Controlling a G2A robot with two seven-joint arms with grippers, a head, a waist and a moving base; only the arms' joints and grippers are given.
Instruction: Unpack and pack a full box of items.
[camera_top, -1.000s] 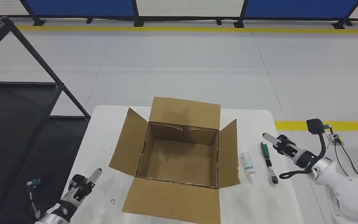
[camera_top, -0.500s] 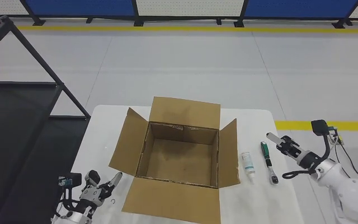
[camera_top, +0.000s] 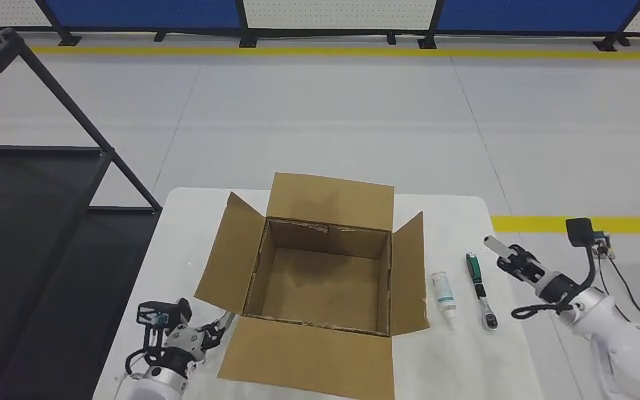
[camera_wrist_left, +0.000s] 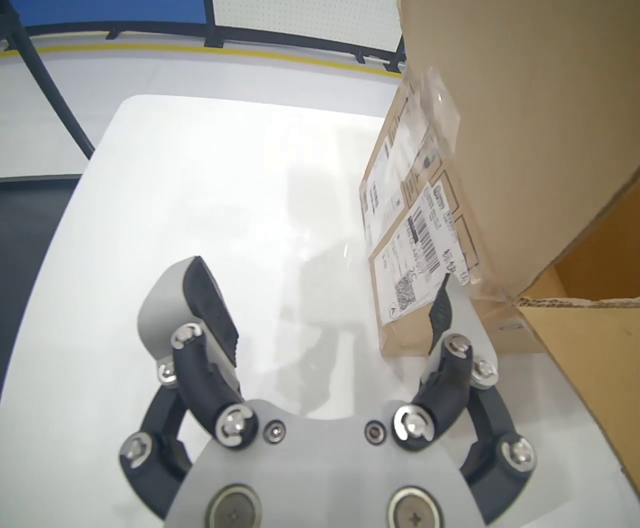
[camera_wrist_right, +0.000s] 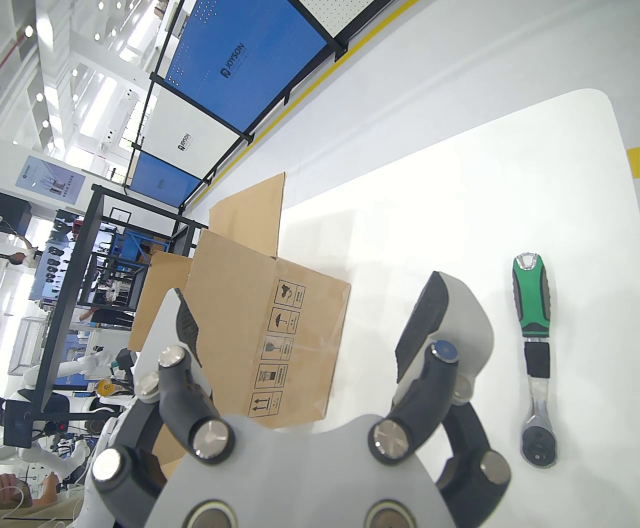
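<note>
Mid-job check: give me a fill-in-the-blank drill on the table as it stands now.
The flaps of the cardboard box are ____.
The ratchet has a ____ handle.
The white bottle lies between the box and the ____.
The left end effector and the right end effector each hold ____.
Missing words: open; green; ratchet; nothing.
</note>
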